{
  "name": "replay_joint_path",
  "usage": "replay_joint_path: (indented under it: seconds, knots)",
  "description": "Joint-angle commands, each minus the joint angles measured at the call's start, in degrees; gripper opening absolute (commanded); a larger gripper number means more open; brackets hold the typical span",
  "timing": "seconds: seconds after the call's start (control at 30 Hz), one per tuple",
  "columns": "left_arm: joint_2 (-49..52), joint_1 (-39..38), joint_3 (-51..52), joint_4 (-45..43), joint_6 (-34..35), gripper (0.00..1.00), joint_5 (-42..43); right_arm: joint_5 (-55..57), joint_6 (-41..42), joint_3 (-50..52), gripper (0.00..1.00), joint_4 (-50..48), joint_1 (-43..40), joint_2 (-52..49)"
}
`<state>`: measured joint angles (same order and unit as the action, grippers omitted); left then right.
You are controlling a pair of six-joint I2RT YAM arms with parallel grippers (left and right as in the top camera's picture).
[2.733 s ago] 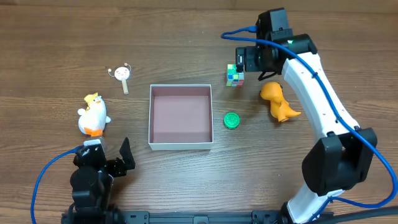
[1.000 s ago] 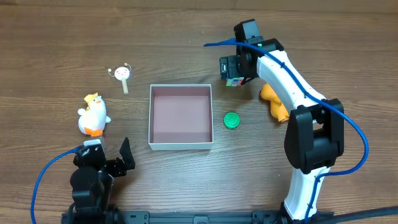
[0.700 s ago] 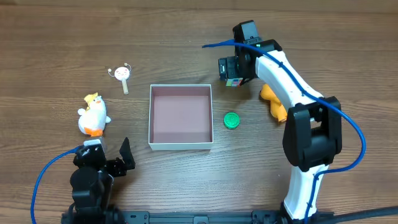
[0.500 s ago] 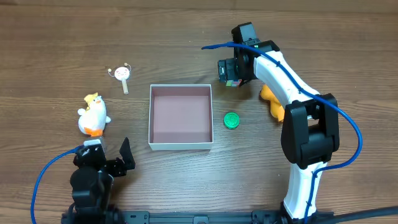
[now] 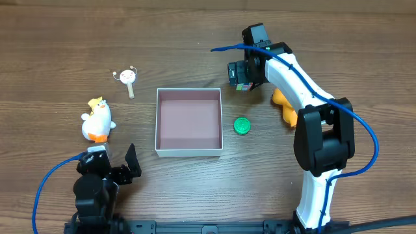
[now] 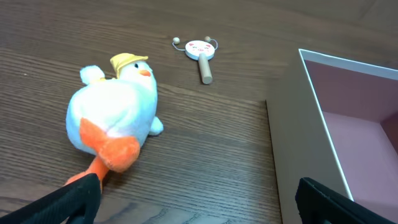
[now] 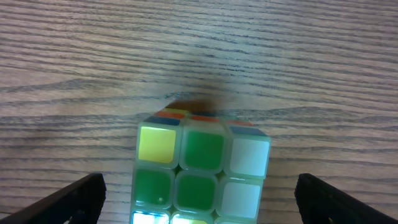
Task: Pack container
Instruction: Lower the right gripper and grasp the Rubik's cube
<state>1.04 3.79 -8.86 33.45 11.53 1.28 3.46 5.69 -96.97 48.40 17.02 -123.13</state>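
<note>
Beneath right pincer (image 5: 239, 78), the puzzle cube (image 5: 244, 86)

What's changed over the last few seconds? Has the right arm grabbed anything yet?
The right gripper swung left and settled over the puzzle cube, jaws open either side, nothing gripped; its arm now hides part of the orange toy. The left gripper, duck, rattle, green disc and container have not moved.

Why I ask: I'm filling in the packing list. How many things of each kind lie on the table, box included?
Plush duck: 1
Orange toy figure, partly hidden: 1
Puzzle cube: 1
Hand-drum rattle: 1
Green round cap: 1
White cardboard container: 1
Total: 6
</note>
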Motion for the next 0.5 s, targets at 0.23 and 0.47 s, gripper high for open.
replay_joint_path:
  seconds: [0.23, 0.47]
  knots:
    - [0.2, 0.4, 0.2, -0.1, -1.3, 1.00, -0.2, 1.0, -0.3, -0.9, 1.00, -0.3, 0.2, -3.7]
    - [0.2, 0.4, 0.2, -0.1, -1.3, 1.00, -0.2, 1.0, -0.6, -1.0, 1.00, -1.8, 0.2, -3.7]
